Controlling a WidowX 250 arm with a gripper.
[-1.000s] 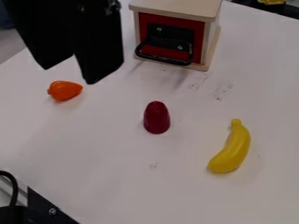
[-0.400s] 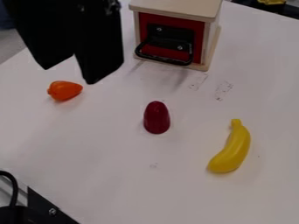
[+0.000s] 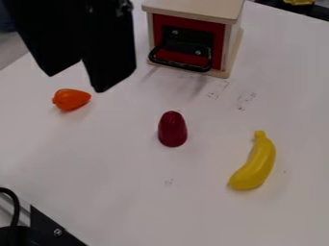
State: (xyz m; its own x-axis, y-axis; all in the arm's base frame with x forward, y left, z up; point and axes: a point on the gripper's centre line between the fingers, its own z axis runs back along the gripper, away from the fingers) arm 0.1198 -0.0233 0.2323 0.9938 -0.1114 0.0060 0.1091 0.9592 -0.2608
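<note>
At the upper left, close to the camera, hangs the black gripper (image 3: 75,80), its two fingers apart and nothing visible between them. Just below it in the picture, an orange pepper-like toy (image 3: 71,99) lies on its side on the white table (image 3: 128,192). A dark red, rounded cone-like object (image 3: 172,129) is near the middle, below and to the right of the gripper. Farther right lies a yellow toy banana (image 3: 254,163), with its narrow stem end toward the back. The gripper appears well above the table, touching none of these.
A small wooden box (image 3: 189,12) with a red front and a black handle (image 3: 181,64) stands at the top centre. Black hardware (image 3: 48,228) and a cable sit in the lower left corner. A yellow item (image 3: 298,2) shows at the top right edge, past the table.
</note>
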